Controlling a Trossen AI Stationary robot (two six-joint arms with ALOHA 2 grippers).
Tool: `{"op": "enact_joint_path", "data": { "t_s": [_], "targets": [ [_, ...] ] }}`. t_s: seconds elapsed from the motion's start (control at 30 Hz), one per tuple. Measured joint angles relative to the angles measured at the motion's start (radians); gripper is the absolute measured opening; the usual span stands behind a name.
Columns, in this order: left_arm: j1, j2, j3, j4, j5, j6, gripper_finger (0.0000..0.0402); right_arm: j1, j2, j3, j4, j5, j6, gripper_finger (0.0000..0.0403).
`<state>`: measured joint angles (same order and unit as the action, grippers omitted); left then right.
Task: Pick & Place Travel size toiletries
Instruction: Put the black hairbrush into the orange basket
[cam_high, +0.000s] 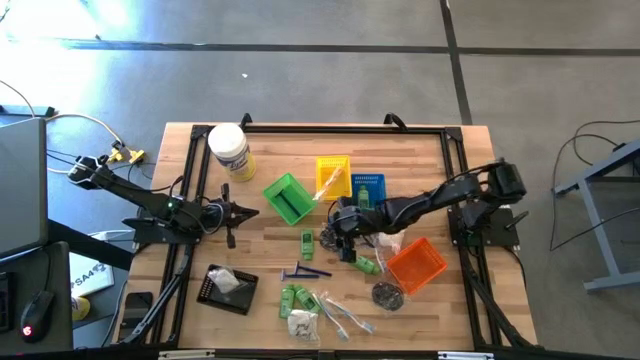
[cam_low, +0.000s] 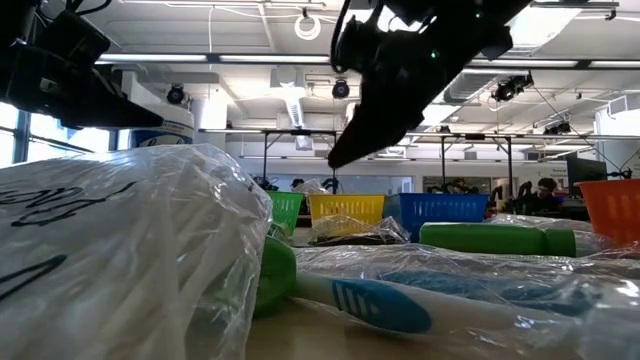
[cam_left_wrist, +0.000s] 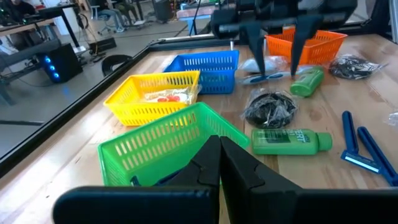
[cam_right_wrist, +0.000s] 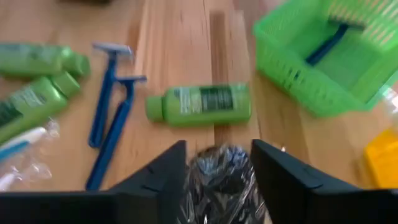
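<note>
**Operator:** Right wrist view first, nearest thing out. My right gripper (cam_right_wrist: 219, 163) has its fingers spread, and a dark bundle in clear wrap (cam_right_wrist: 219, 177) sits between them. I cannot tell whether the pads touch it. Just beyond lies a green bottle (cam_right_wrist: 199, 104) on its side, with two blue razors (cam_right_wrist: 111, 118) beside it. Farther off stands the green basket (cam_right_wrist: 298, 81), a blue item already inside.

**Inspector:** Risks from that position?

**Operator:** As I judge it, a closure could pinch only the loose wrap, and the bundle would slide out on lifting. A low sweep could also nudge the green bottle, which would likely roll.

**Inspector:** Left arm?

**Operator:** My left gripper (cam_left_wrist: 219, 163) is clenched on nothing, waiting to the left of the green basket near the table's left side.

**Inspector:** Clearances?

**Operator:** From the high view, the right gripper works mid-table. The yellow basket (cam_high: 333, 176) and blue basket (cam_high: 368, 186) stand close on the far side, the orange basket (cam_high: 416, 264) close on its near right. Bare wood lies toward the far edge and between the arms. More toiletries in wrap (cam_high: 318, 310) crowd the near edge, so that route is poor. The black tray (cam_high: 226, 290) lies near-left, the white jar (cam_high: 229, 150) far-left.
</note>
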<state>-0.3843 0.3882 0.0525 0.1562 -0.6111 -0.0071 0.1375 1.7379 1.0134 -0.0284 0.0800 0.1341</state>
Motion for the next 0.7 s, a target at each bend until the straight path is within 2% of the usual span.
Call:
{"op": "enact_joint_path", "data": {
  "t_s": [0.1,0.2,0.27,0.53,0.7],
  "targets": [
    [0.0,0.0,0.0,0.002,0.0,0.0,0.0,0.0,0.044,0.019,0.002,0.0,0.022,0.0214],
    [0.0,0.0,0.0,0.005,0.0,0.0,0.0,0.0,0.077,0.028,0.001,-0.001,0.03,0.0229],
    [0.0,0.0,0.0,0.007,0.0,0.0,0.0,0.0,0.093,0.028,0.001,0.001,0.03,0.0232],
    [0.0,0.0,0.001,0.008,0.0,0.0,0.0,0.0,0.104,0.028,-0.027,0.123,0.031,0.0228],
    [0.0,0.0,0.001,0.008,0.0,0.002,0.0,0.0,0.132,0.029,-0.021,0.094,0.03,0.0229]
  ]
}}
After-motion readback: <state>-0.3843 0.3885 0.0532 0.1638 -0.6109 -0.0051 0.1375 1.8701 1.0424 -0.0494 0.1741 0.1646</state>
